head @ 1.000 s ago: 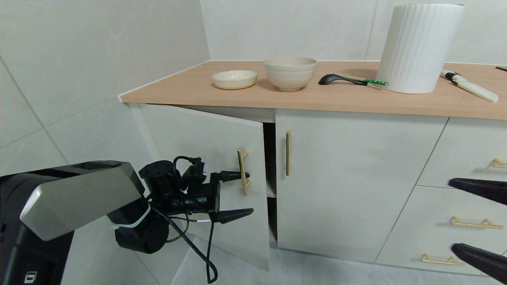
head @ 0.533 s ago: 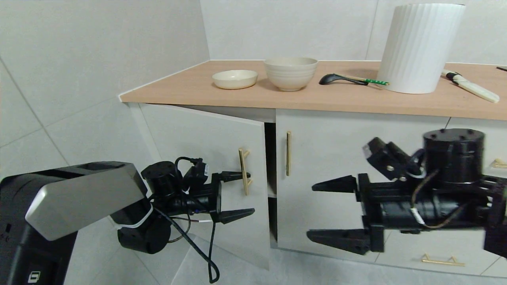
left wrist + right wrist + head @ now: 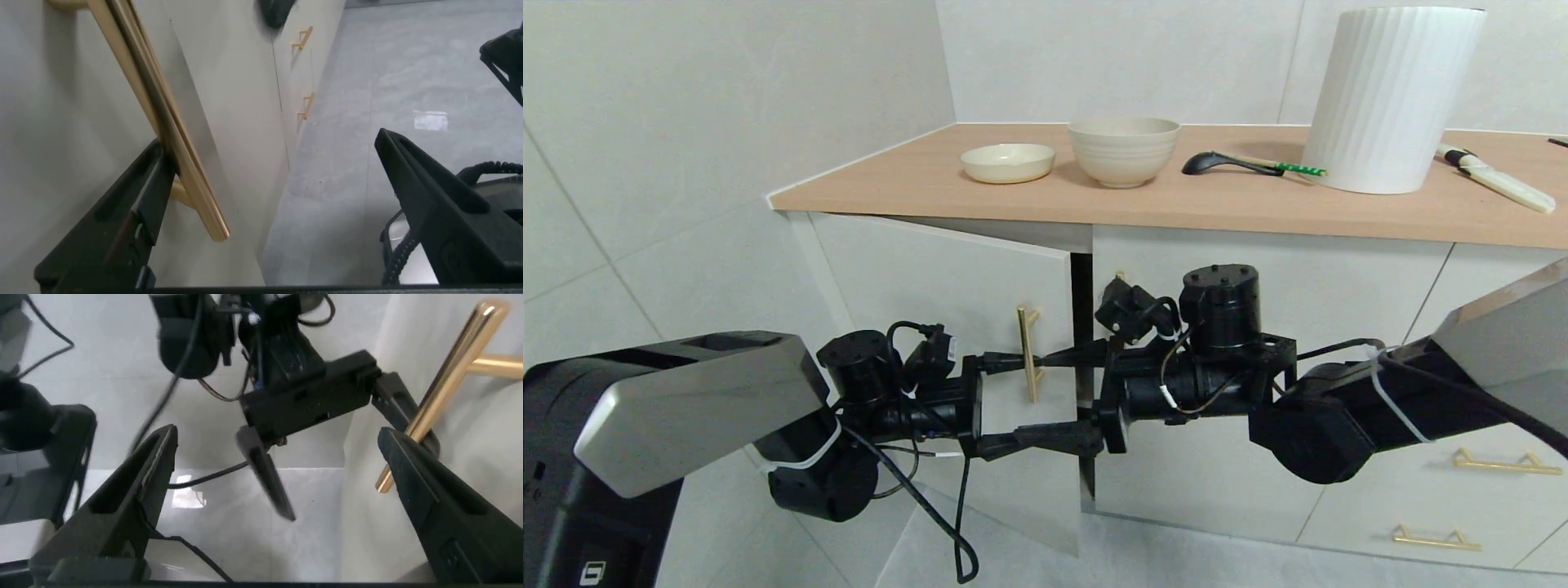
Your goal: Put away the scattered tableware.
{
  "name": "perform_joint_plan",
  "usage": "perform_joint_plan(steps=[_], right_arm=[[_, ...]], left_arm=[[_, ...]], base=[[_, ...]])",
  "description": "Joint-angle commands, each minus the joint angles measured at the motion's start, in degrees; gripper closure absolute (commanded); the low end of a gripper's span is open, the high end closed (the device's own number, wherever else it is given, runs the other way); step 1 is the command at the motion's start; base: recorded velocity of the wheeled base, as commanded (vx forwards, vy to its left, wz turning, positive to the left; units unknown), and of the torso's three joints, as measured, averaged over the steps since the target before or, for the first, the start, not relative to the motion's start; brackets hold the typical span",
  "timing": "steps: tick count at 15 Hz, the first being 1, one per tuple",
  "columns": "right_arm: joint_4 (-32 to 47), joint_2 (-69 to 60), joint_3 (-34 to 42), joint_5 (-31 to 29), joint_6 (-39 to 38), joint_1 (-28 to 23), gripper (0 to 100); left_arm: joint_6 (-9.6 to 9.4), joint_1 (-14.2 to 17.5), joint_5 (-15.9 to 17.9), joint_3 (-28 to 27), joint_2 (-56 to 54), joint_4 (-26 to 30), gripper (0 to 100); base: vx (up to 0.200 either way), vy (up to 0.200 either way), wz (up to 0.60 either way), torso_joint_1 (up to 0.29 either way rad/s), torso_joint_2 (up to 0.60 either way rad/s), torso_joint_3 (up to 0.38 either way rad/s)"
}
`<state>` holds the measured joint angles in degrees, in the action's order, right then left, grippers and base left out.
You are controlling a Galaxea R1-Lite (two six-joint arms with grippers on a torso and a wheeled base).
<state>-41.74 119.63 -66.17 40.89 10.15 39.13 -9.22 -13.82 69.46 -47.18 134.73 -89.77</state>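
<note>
On the wooden counter (image 3: 915, 184) lie a small cream plate (image 3: 1006, 162), a cream bowl (image 3: 1123, 150), a black spoon (image 3: 1227, 164) and a cream-handled utensil (image 3: 1494, 178). Below them the left cabinet door (image 3: 931, 286) stands ajar, with a gold handle (image 3: 1029, 353) (image 3: 163, 114) (image 3: 441, 400). My left gripper (image 3: 1021, 400) (image 3: 278, 204) is open at that handle, one finger (image 3: 122, 220) against the bar. Facing it at the door's free edge is my right gripper (image 3: 1066, 396) (image 3: 278, 498), also open and empty. The left gripper (image 3: 310, 376) shows from the right wrist too.
A tall white ribbed container (image 3: 1388, 98) stands at the counter's right. The right cabinet door (image 3: 1241, 269) is closed, with drawers and gold pulls (image 3: 1494, 461) further right. A tiled wall (image 3: 686, 122) bounds the left side. A dark gap (image 3: 1081, 327) shows between the doors.
My right arm has swung in from the right edge to the left door's edge, its fingers now opposite the left gripper's. The left gripper has hardly moved.
</note>
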Motion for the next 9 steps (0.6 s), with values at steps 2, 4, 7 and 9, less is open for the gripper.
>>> perform_joint_plan(steps=[2, 4, 7, 9], right_arm=[[-0.1, 1.7, -1.2, 0.0, 0.0, 0.2, 0], [-0.1, -2.0, 1.0, -0.1, -0.3, 0.2, 0], [-0.1, -5.5, 5.7, -0.3, -0.3, -2.4, 0], [-0.1, -6.0, 5.8, -0.5, -0.3, -4.0, 0]], left_arm=[[-0.01, 0.0, 0.1, 0.0, -0.3, -0.2, 0], [-0.01, 0.0, 0.1, -0.1, -0.3, -0.2, 0], [-0.10, -0.1, 0.1, -0.1, -0.3, -0.2, 0], [-0.10, -0.1, 0.1, -0.1, -0.5, -0.2, 0]], base=[[0.000, 0.000, 0.00, 0.000, 0.00, 0.000], [0.000, 0.000, 0.00, 0.000, 0.00, 0.000], [0.000, 0.000, 0.00, 0.000, 0.00, 0.000], [0.000, 0.000, 0.00, 0.000, 0.00, 0.000]])
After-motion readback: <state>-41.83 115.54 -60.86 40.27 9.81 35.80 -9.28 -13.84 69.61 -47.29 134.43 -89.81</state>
